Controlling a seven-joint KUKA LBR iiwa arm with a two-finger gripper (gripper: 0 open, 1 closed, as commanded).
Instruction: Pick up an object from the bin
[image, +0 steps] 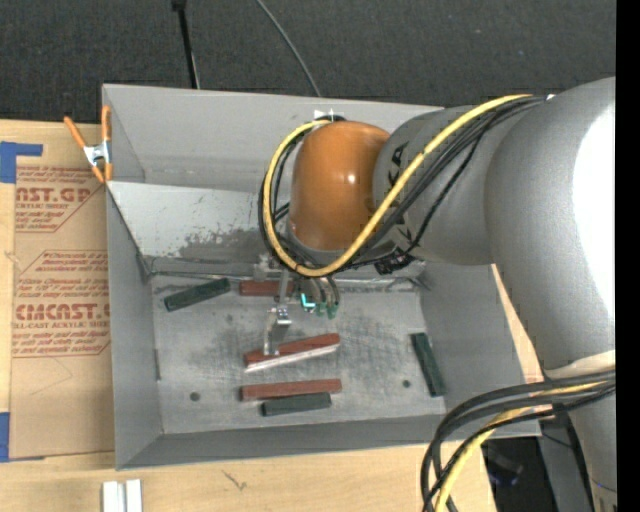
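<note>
The gripper (281, 328) hangs below the arm's orange cover (335, 195), over the middle of the grey metal bin (135, 330). Its tip is right at the left end of a flat reddish-brown stick with a pale edge (300, 351), which lies tilted. I cannot tell whether the gripper is apart or together. Just in front of the stick lie 1 reddish-brown bar (291, 388) and 1 dark green bar (296, 404). 2 other dark green bars lie well apart from these: a back-left green bar (197, 294) and a right-hand green bar (428, 363).

The arm (540, 190) is showing broad, rounded silver-grey links. A glossy orange dome cover (335, 190) is capping its wrist. Thin yellow and black cables (268, 205) are looping round the dome's 9 o'clock side, and more are trailing at the arm's 6 o'clock. A small metal pincer (278, 330) is glinting below.
</note>
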